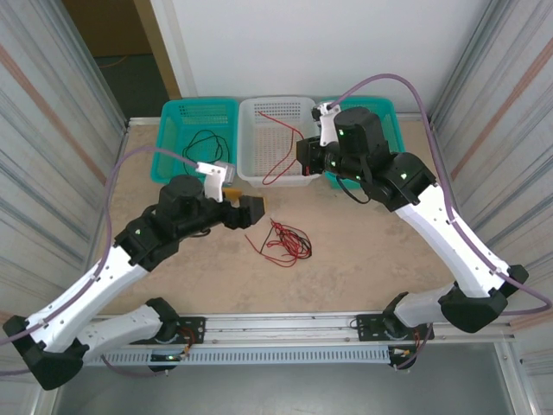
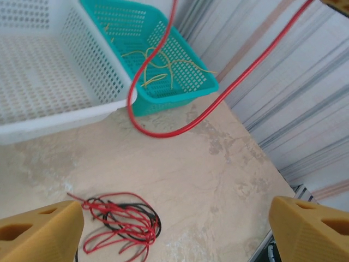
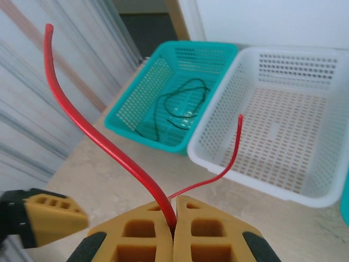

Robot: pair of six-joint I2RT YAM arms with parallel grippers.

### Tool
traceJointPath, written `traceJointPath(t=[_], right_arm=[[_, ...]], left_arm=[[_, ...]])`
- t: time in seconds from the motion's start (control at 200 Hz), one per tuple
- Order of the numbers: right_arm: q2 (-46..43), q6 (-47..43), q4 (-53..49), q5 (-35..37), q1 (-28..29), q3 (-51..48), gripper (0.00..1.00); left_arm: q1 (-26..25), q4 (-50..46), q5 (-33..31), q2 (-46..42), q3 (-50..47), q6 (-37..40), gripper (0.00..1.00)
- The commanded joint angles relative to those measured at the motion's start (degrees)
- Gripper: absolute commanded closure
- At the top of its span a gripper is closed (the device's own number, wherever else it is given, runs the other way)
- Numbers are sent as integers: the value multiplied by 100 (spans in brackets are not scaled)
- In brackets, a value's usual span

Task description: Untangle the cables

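Pinching what, right hand (image 3: 174, 221)? (K)
Red cable (image 3: 147, 188), fingers clenched on it, above the white basket's (image 3: 245, 176) near rim. (R)
Left hand (image 2: 174, 233)? (K)
Released, fingers wide apart, nearward of the white basket. Red-and-black cables (image 2: 122, 221) lie tangled on the table (image 2: 207, 180), nearer than the basket. (R)

A white basket (image 1: 251, 130) sits between two teal baskets (image 1: 169, 143).
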Motion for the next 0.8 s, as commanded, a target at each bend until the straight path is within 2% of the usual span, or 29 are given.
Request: traceJointPath(t=[0.0,0.105,0.25,0.361,0.491,0.616,0.792], right_arm=[[-77,118,-12,-695,-127,167,97],[-220,216,233,-1154,-196,-8,97],[-416,308,509,-1486,-248,-243,96],[-442,471,599,-1444,-405,-292,95],[-255,563,619,-1189,-718,-177,95],[282,646,709,-1247,-1102,159,95],[1718,369,182,-837,-1339,1524,94]], left_arm=[[-143,367,-58,7,361,833,8],[-4,286,-359,76,459,739,5],[404,182,16,135,462,-31,8],[408,141,234,73,354,-266,11],[404,-176,11,-218,3,-459,13],[407,-562,-339,-595,-407,-726,13],[402,-869,-610,-968,-833,-1164,13]])
